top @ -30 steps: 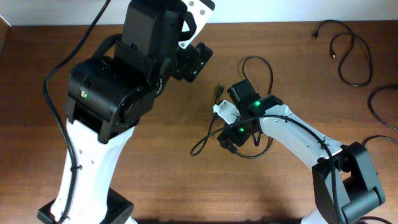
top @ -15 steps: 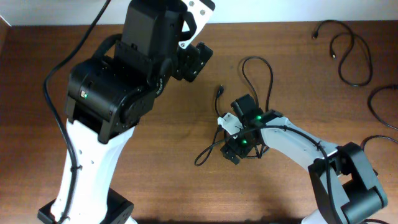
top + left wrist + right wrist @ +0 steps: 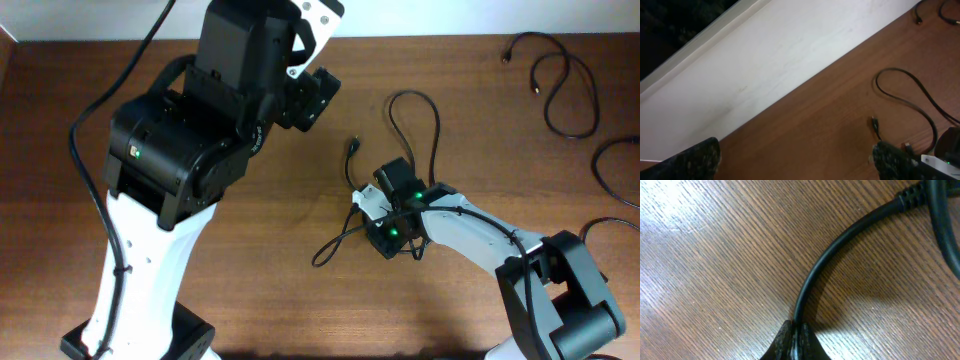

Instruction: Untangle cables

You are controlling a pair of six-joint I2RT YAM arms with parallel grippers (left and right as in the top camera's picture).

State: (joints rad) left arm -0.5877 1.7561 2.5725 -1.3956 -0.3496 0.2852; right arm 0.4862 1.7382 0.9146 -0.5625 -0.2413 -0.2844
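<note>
Closest in, the right gripper point(image 3: 793, 336) has its two fingertips pressed together on a thin black cord point(image 3: 840, 245), low against the wooden table point(image 3: 715, 270). From the pinch the cord rises, bends to the right and leaves the wrist view at the upper right corner. A ribbed collar shows there, and a second strand crosses the edge.

From overhead, this gripper sits in the middle of the tangled cables point(image 3: 335, 245), with the knot itself mostly hidden beneath it. Which strand of the knot it grips is hard to make out from above. One strand trails out towards the lower left, a tall loop stands off on the far side, and a small plug end point(image 3: 352, 150) lies on bare wood just beyond the gripper.

Further back, the left gripper point(image 3: 312, 98) hangs above the table, apart from the tangle. In its own wrist view the two mottled fingertips point(image 3: 695, 160) show at opposite lower corners, spread wide, with only wood between them and nothing held. Ahead of it lie the tall loop and the small plug.

Farthest off, at the back right corner of the table, loose cables point(image 3: 572, 60) lie in separate open curves, well apart from the knot. More curves run along the right edge. A white wall point(image 3: 765, 65) borders the table's far side
</note>
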